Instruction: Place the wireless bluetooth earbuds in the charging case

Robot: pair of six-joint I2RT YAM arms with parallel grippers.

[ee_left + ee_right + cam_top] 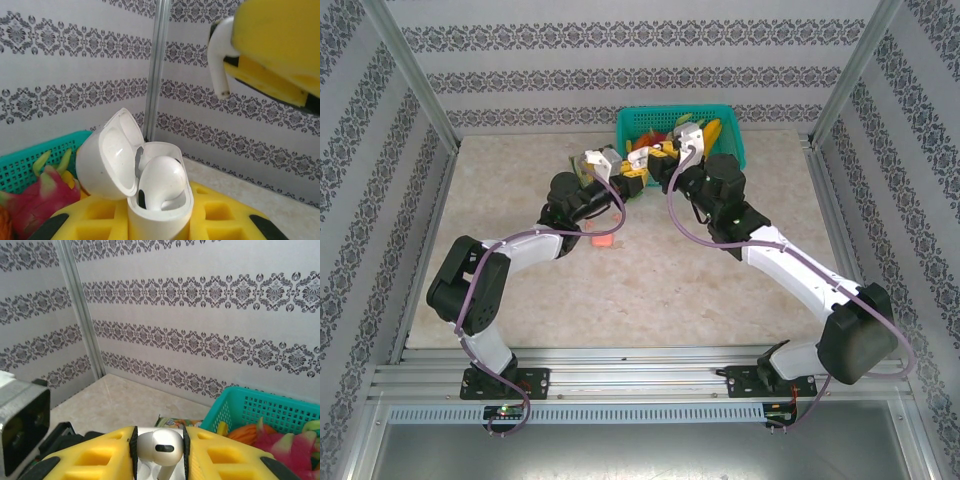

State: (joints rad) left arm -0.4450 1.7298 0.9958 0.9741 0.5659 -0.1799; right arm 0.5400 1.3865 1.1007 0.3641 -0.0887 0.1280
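Left fingers (90, 220) clamped tight on open white case (155, 220), one earbud (162, 177) already seated. Right fingers (90, 457) partly closed, pinching second earbud (159, 447) by its head, raised near case, apart. Likely light, hard, slick plastic: hold the head, keep stem free, squeeze gently.

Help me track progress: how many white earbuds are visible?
2. One earbud sits in the charging case in the left gripper; another earbud is in the right gripper. Others possibly hidden.

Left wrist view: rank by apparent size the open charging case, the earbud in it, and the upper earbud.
Largest: charging case.
Then earbud in the case and upper earbud: alike, both partly hidden, so unranked.
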